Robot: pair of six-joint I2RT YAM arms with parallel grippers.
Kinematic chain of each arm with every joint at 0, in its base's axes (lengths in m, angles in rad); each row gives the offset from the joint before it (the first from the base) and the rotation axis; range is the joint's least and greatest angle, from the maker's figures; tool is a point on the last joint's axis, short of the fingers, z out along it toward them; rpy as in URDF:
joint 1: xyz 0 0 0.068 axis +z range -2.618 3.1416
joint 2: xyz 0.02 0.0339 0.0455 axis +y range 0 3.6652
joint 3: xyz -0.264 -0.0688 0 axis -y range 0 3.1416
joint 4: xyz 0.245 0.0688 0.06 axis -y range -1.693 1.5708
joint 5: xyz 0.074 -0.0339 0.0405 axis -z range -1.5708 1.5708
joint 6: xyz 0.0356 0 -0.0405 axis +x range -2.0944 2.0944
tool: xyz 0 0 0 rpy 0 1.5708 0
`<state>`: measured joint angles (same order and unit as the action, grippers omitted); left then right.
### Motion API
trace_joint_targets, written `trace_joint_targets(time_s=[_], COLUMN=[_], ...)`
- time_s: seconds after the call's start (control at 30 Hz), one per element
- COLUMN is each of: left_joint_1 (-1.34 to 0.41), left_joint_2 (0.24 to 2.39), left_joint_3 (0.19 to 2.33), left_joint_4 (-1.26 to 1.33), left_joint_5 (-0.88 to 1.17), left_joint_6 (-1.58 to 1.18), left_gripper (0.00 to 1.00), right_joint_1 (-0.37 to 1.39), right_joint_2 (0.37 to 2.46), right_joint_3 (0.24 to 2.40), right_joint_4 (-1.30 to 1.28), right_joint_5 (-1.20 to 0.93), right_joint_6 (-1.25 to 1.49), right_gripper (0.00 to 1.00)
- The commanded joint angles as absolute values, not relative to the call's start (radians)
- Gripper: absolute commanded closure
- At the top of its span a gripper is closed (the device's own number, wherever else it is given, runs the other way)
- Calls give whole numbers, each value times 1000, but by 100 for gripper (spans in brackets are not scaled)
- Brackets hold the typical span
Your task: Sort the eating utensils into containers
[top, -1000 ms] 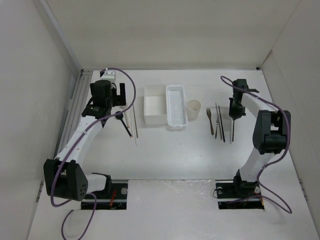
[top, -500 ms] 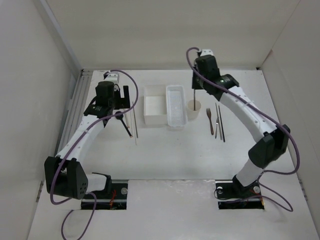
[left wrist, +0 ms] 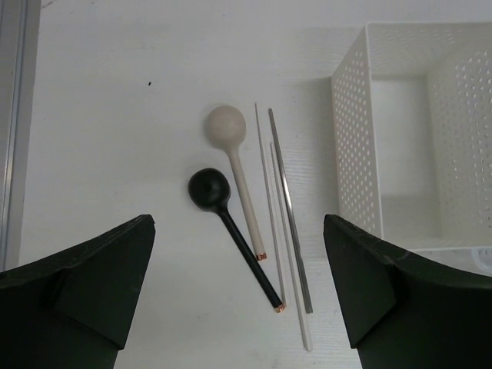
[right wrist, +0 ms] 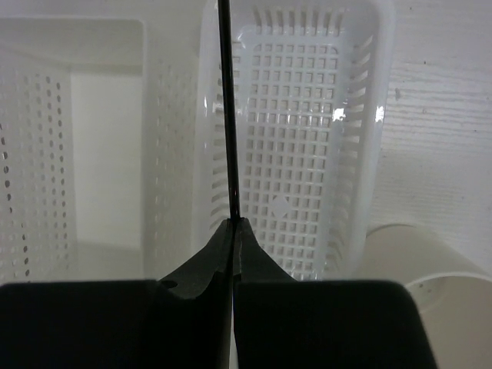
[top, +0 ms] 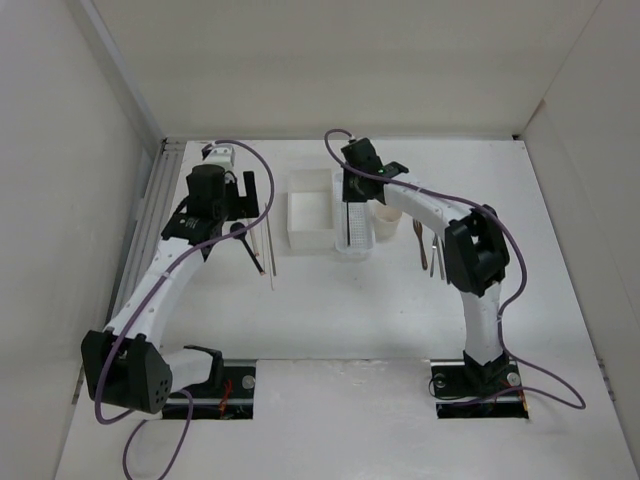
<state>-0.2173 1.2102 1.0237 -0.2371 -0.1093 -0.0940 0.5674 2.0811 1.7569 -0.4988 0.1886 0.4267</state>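
My right gripper (top: 350, 196) (right wrist: 233, 221) is shut on a thin dark chopstick (right wrist: 227, 108) and holds it above the left rim of the narrow perforated tray (top: 353, 245) (right wrist: 307, 131). The white square box (top: 310, 232) (right wrist: 46, 138) stands left of the tray and the cream cup (top: 387, 222) (right wrist: 430, 261) right of it. My left gripper (top: 232, 192) (left wrist: 238, 307) is open above a black spoon (left wrist: 231, 227), a beige spoon (left wrist: 238, 173) and several thin chopsticks (left wrist: 288, 207). A brown fork (top: 421, 245) and dark chopsticks (top: 437, 258) lie right of the cup.
White walls close the table at back and both sides. A metal rail (top: 148, 215) runs along the left edge. Purple cables (top: 262, 180) loop over both arms. The box's perforated wall (left wrist: 350, 154) stands right of the left gripper.
My right arm has swung left with the dark chopstick, from the far right past the cup to above the perforated tray. My left arm has barely moved.
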Motion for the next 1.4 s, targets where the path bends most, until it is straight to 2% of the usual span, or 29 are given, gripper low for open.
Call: trace_joint_targets(time_s=[0.0,0.03,0.13,0.17,0.23,0.4,0.5,0.57,0.67,0.77,0.83,0.87,0.93,1.37], left_joint_1=[-224,-224,-224,-224,-224,-224,-224,-224,-224,-224,-224,-224,-224,-224], left_joint_2=[1170,1170,1161,1161,1161,1161,1161,1161,1152,1152,1143,1143,1143,1143], left_joint_3=[1046,1046,1046,1046,1055,1083,1092,1092,1072,1051,1042,1042,1042,1032], left_joint_4=[-242,-242,-223,-222,-222,-222,-222,-222,-222,-212,-202,-190,-190,-179], left_joint_5=[-133,-159,-184,-193,-193,-184,-184,-193,-193,-193,-193,-193,-193,-202], left_joint_6=[-84,-75,-75,-75,-84,-84,-84,-75,-75,-75,-75,-75,-66,-66], left_gripper=[10,9,9,9,9,9,9,9,9,9,9,9,9,9], right_joint_1=[558,558,558,558,558,558,507,436,225,82,54,42,41,41], right_joint_2=[2054,2054,2054,2040,2010,1902,1778,1668,1592,1614,1658,1667,1681,1789], right_joint_3=[1779,1770,1758,1758,1758,1837,1838,1731,1533,1424,1381,1337,1296,1194], right_joint_4=[-425,-434,-455,-465,-483,-557,-589,-589,-600,-692,-721,-721,-695,-617], right_joint_5=[179,179,154,167,218,311,342,296,86,-17,-17,-17,-26,54], right_joint_6=[449,449,423,413,413,353,328,316,270,160,112,100,91,143], right_gripper=[100,99,69,52,44,41,41,44,64,83,83,78,74,76])
